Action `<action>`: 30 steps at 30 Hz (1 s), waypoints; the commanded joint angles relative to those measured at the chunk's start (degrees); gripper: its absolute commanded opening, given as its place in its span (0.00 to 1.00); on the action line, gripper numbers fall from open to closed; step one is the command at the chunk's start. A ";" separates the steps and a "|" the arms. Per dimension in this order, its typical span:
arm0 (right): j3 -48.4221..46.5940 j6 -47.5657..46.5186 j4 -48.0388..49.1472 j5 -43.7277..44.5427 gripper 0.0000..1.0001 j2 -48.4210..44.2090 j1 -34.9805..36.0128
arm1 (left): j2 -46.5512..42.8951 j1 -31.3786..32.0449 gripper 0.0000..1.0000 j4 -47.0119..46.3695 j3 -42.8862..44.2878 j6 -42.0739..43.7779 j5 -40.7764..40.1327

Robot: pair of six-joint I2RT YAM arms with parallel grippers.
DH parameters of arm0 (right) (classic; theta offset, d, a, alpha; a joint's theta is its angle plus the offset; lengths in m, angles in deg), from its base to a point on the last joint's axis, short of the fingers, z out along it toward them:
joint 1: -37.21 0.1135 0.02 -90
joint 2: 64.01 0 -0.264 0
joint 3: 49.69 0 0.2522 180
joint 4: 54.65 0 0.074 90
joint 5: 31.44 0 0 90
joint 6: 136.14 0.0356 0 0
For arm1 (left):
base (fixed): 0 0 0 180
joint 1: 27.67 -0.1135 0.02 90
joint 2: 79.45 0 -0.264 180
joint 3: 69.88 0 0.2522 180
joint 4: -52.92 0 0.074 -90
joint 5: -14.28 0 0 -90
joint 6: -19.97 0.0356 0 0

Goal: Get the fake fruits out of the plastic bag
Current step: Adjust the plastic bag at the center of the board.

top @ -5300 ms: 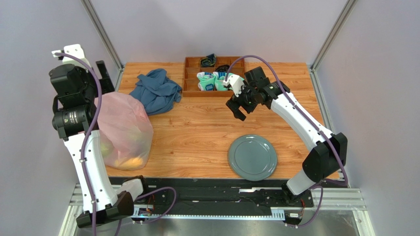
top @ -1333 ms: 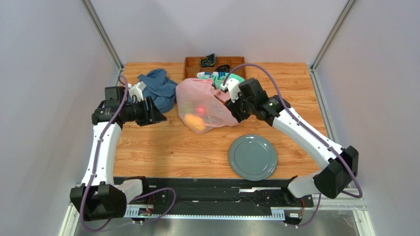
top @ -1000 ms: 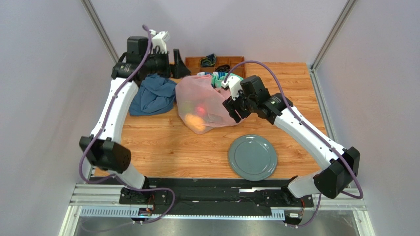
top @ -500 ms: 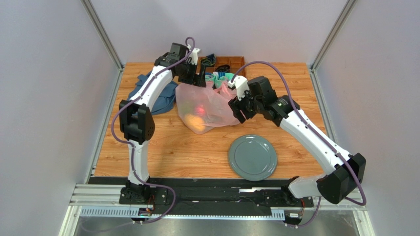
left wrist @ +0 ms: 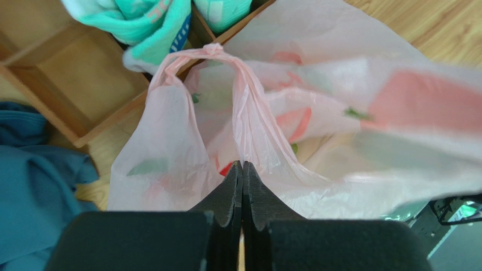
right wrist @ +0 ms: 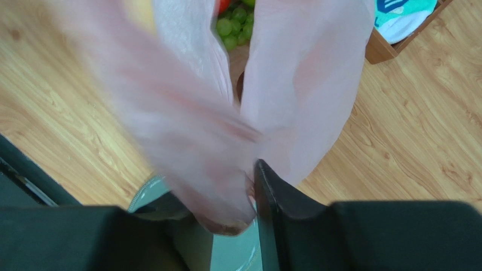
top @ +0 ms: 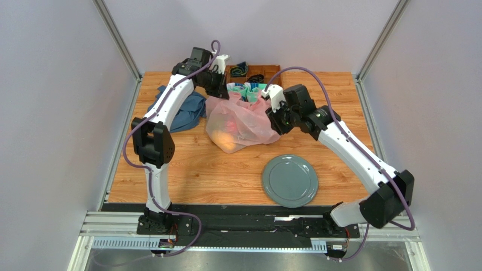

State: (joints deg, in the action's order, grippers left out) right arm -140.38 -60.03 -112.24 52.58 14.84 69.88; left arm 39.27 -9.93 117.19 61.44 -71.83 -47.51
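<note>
Opening step judged in hand: plastic bag [top: 240,121], on the table [top: 186,169] with fake fruits [right wrist: 231,28] inside, is pinched at a handle [left wrist: 249,107] by the closed left gripper [left wrist: 242,169] and bunched in the narrowed right gripper [right wrist: 226,197]; to be spread open next.

Pink bag [top: 240,121], green grapes [right wrist: 232,25]

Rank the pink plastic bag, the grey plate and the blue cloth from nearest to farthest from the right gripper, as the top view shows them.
1. plastic bag: at the right gripper, its film between the fingers.
2. grey plate: nearer the arm bases.
3. blue cloth: left, beyond the bag.
</note>
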 commanded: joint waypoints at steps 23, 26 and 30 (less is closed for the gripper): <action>6.51 11.69 -1.42 -13.00 0.51 -1.05 -11.31 | -51.71 -7.10 0.00 -2.25 -42.74 6.82 8.36; -0.91 6.17 -8.18 -13.36 0.64 -2.47 -11.22 | -55.77 -7.10 0.00 -3.30 -49.78 5.67 8.18; -20.33 -3.06 -17.41 -14.69 0.66 -0.72 -8.16 | -57.37 -7.10 0.00 -8.65 -54.89 2.08 6.70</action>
State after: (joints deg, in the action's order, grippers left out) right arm -142.96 -54.74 -125.95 39.80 15.49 58.97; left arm -16.51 -16.73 114.93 9.03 -66.48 -39.16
